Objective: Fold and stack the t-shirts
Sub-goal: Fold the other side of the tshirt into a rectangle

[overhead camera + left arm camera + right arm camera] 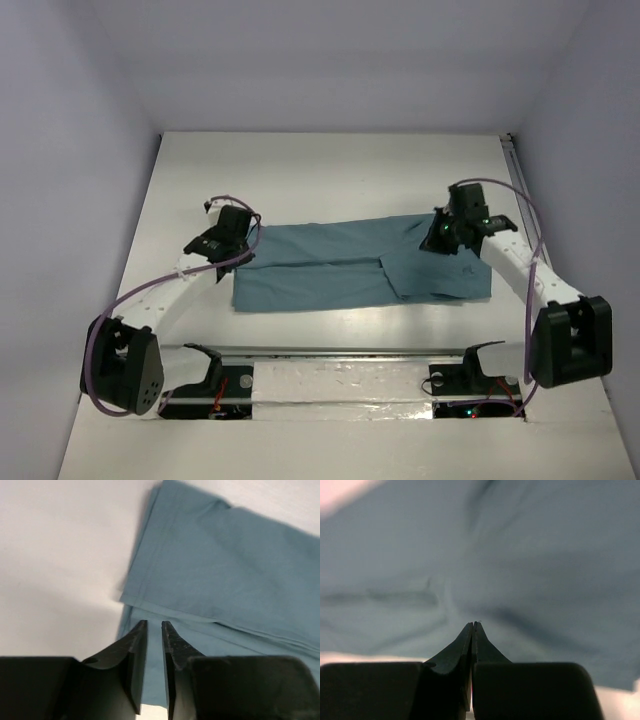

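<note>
The teal t-shirt [340, 265] lies flat on the white table, folded into a long band with a flap folded over at its right end. My left gripper [240, 257] hovers at the shirt's left edge; in the left wrist view the gripper [154, 624] has its jaws a narrow gap apart with nothing between them, above the folded layers [225, 570]. My right gripper [434, 238] is over the right part of the shirt; in the right wrist view the gripper [474, 624] is fully shut, close above the cloth [520, 555], with no cloth seen between the fingers.
A metal rail [340, 351] runs across the table in front of the arm bases. White walls enclose the table on the left, back and right. Bare table [330, 170] lies beyond the shirt.
</note>
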Available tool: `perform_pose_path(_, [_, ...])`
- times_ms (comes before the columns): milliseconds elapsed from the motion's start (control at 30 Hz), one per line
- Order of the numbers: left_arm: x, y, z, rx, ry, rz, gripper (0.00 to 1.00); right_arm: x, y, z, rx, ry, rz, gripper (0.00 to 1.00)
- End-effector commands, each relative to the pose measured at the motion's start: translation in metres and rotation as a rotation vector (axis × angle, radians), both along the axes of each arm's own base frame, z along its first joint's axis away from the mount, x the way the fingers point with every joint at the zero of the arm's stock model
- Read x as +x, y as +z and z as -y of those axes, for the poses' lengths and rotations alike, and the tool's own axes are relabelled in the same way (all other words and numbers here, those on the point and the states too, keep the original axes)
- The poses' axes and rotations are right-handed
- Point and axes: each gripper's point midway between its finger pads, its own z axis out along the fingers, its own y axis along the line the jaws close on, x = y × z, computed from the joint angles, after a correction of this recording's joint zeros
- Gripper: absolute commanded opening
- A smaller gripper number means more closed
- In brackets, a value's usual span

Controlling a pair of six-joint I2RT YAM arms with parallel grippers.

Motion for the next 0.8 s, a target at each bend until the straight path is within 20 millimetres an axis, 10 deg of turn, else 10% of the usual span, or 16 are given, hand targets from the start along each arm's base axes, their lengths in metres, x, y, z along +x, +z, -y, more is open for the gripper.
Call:
perform_pose_path(0, [0.025,0.049,0.01,0.007,-0.017,0.123,0.16,0.069,0.029,0.054,0.02,-0.175,0.161,0.0])
perform_pose_path(167, [0.066,0.055,0.031,-0.01,-0.024,0.171,0.24,0.116,0.028,0.097,0.056,-0.315,0.197,0.03])
perform_pose_path(400, [0.125,0.018,0.028,-0.01,0.01,0.114,0.33,0.161,0.003,0.139,0.125,-0.43,0.215,0.43])
perform_pose_path(767, [0.147,-0.035,0.004,-0.024,0.036,0.017,0.39,0.172,-0.026,0.133,0.201,-0.352,0.154,0.35])
